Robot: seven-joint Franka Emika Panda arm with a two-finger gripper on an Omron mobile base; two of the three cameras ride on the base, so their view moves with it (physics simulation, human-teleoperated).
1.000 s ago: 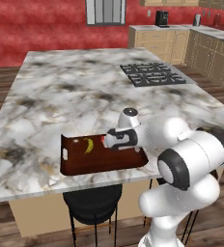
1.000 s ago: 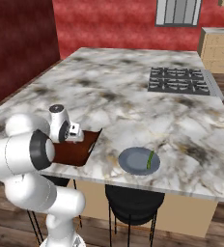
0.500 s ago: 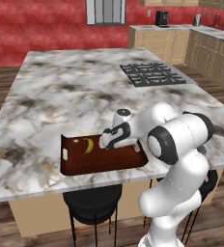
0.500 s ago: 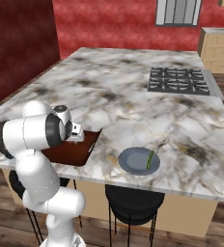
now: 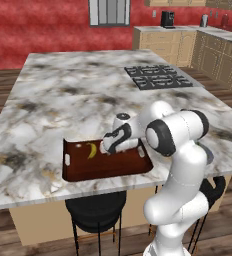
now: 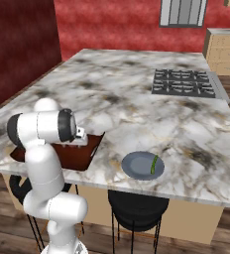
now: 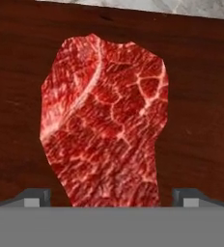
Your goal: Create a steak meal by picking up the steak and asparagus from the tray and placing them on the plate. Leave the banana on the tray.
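Gripper (image 5: 108, 148): low inside the tray (image 5: 75, 172), fingers spread wide, nothing clamped; fingertips (image 7: 34, 197) barely peek up either side of the steak.
Steak (image 7: 104, 120): flat on the tray floor, near end cut off in the hand view; hidden by the hand from the left base.
Banana (image 5: 92, 149): on tray, just left of gripper.
Asparagus (image 6: 154, 164): on the plate (image 6: 134, 166), at its right side.
Tray in right base view: mostly behind the arm.

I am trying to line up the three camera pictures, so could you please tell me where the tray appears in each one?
Left base view: the tray lies at the counter's near edge, lower left of centre, with the banana on it.
Right base view: its corner shows at left, beside the arm.
Hand view: its dark wood lies behind the steak.
Shared landmark: the marble counter under the tray.
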